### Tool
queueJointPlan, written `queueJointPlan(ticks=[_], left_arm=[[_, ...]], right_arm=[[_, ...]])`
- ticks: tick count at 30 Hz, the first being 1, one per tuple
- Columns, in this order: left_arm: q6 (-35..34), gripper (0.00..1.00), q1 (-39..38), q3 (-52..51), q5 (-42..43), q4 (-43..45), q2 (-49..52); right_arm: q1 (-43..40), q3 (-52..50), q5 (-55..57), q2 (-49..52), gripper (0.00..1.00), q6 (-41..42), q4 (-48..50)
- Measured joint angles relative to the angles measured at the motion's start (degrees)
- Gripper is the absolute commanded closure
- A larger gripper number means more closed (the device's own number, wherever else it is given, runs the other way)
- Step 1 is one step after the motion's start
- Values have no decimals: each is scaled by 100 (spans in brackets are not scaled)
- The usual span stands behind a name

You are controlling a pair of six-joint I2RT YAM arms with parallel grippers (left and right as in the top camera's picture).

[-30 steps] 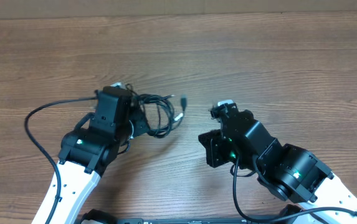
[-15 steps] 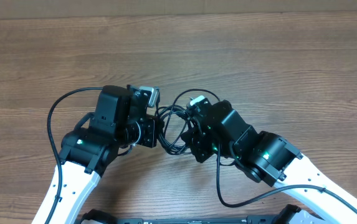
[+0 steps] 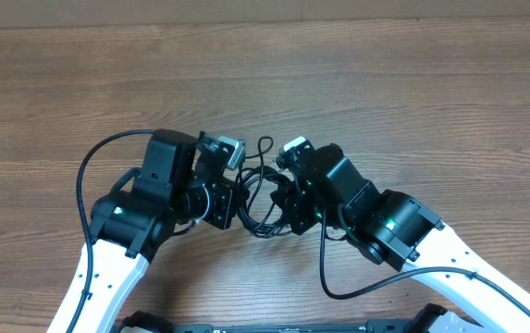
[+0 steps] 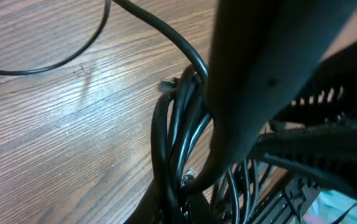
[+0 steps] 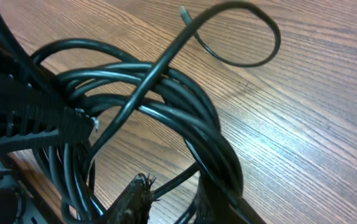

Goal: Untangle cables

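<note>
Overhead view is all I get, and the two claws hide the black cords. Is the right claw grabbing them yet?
Observer: Not yet. In the right wrist view the right claw has its fingers apart, and one strand of the cords crosses the gap between them.
Operator: Where is a loose end?
Observer: One end curls in an open loop over the bare table, away from the bunch, and shows a tiny metal tip.
Operator: And the left claw?
Observer: The left claw is shut on the bunch. Its wrist view shows a small plug at the top of the loops beside it.
</note>
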Motion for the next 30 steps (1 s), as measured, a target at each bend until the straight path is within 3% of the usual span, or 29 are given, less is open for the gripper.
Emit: queueJointPlan(ticks=[3, 7, 11, 17, 18, 21, 26, 30], left_arm=[[378, 96, 0, 0, 273, -127, 17], [815, 96, 26, 0, 675, -120, 33], [1023, 96, 50, 0, 813, -166, 37], [1438, 96, 74, 0, 1198, -203, 37], [1563, 96, 74, 0, 1351, -214, 37], [1799, 96, 76, 0, 1617, -214, 37], [1834, 96, 109, 0, 1547, -234, 37], [1174, 96, 24, 0, 1126, -68, 37]], right_arm=[[-52, 0, 208, 0, 75, -20, -13], [-120, 0, 385, 0, 65, -35, -63], [-136, 0, 455, 0, 63, -59, -68], [-170, 0, -31, 7, 57, -584, -74], [-175, 0, -219, 11, 72, -732, -70], [-184, 0, -560, 13, 95, -1200, -109], [-210, 0, -767, 17, 96, -1550, -197], [-293, 11, -1213, 26, 96, -1543, -544]])
